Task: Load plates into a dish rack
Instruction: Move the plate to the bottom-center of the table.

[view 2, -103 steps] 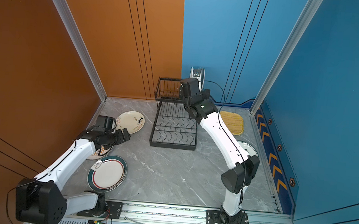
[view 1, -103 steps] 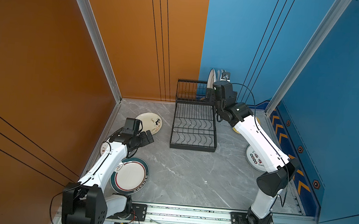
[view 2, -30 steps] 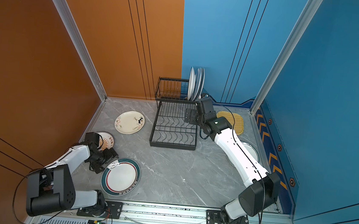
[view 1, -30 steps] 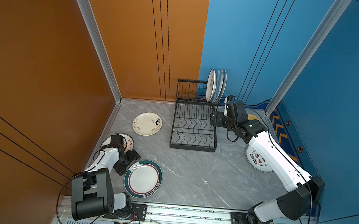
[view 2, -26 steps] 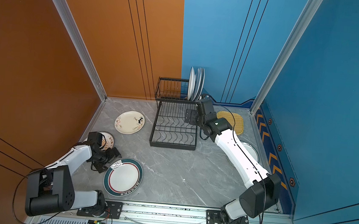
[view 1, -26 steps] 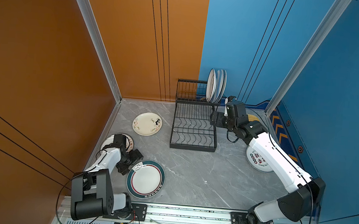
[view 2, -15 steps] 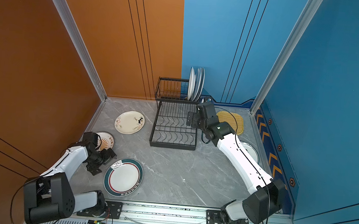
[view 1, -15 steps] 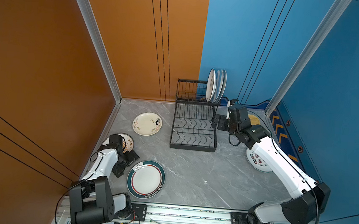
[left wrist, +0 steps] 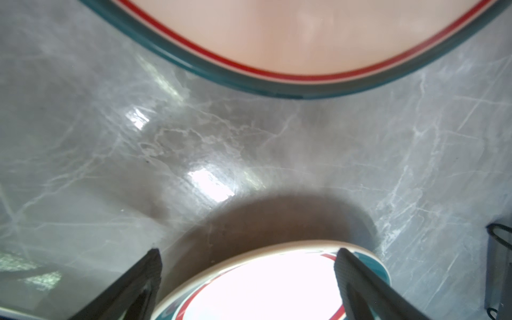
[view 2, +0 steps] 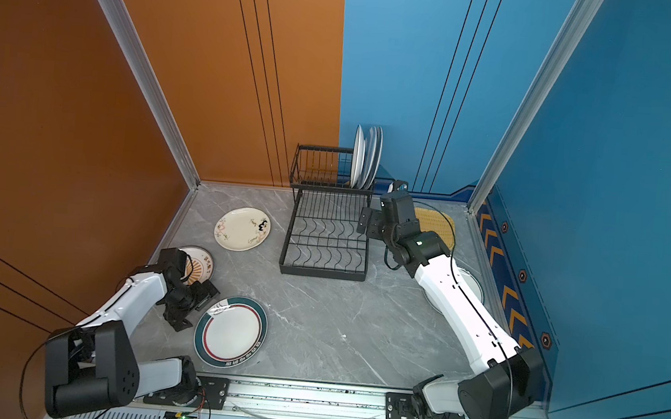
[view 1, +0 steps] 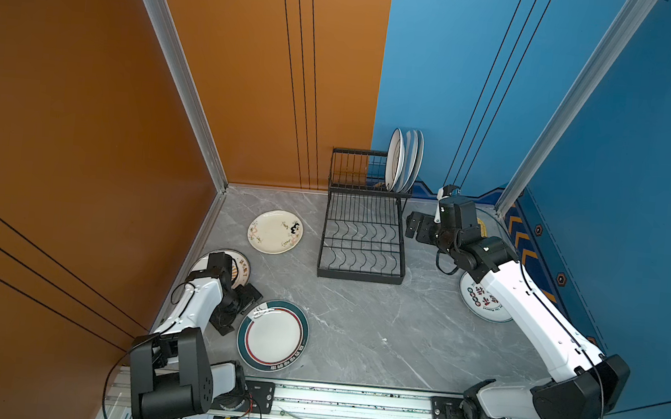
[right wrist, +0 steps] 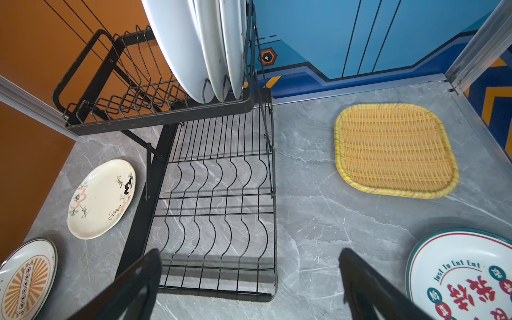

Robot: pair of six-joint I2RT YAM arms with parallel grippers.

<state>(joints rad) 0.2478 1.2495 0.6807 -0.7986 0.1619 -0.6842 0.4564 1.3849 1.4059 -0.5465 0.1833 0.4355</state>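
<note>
The black wire dish rack holds three white plates upright in its rear tier. My right gripper hangs open and empty beside the rack's right side. On the table lie a cream flowered plate, a sunburst plate, a red-lettered plate and a yellow woven tray. My left gripper is open at the left edge of a teal-rimmed plate, whose rim shows between the fingers, ungripped.
Orange walls close the left and back left, blue walls the back right and right. A metal rail with both arm bases runs along the front edge. My right forearm passes over the red-lettered plate. My left arm covers part of the sunburst plate.
The teal-rimmed plate slid slightly right, then my left gripper widened and drew back a little from it. My right gripper moved right and nearer, away from the rack's rear tier.
</note>
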